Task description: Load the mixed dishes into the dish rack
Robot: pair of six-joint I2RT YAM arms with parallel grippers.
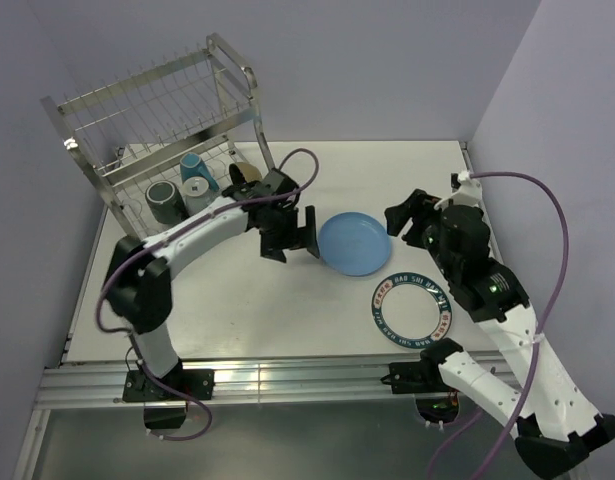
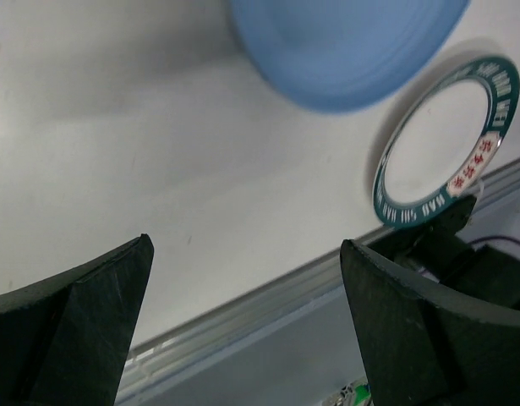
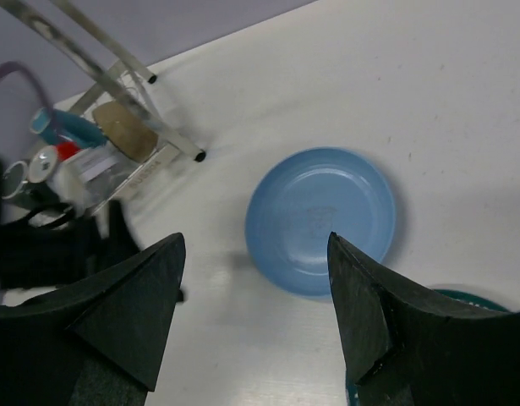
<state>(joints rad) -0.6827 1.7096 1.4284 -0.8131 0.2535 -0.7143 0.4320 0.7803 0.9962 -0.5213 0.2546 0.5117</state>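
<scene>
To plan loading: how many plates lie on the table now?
2. The light-blue plate lies centrally; the white plate with dark lettered rim lies nearer the front edge. No other shows.

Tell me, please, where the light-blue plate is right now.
In the top view, the light-blue plate lies flat on the table, right of centre, just right of the left gripper and just beyond the white lettered-rim plate.

— Where did the plates sit?
— The light-blue plate (image 1: 355, 243) lay flat just right of my left gripper (image 1: 291, 239), whose fingers stood apart. The white plate with dark lettered rim (image 1: 410, 309) lay nearer me.
— And the dish rack (image 1: 162, 110)?
— Far left. It held the blue mug (image 1: 194, 172), the dark mug (image 1: 165, 200), and possibly a bowl.
</scene>
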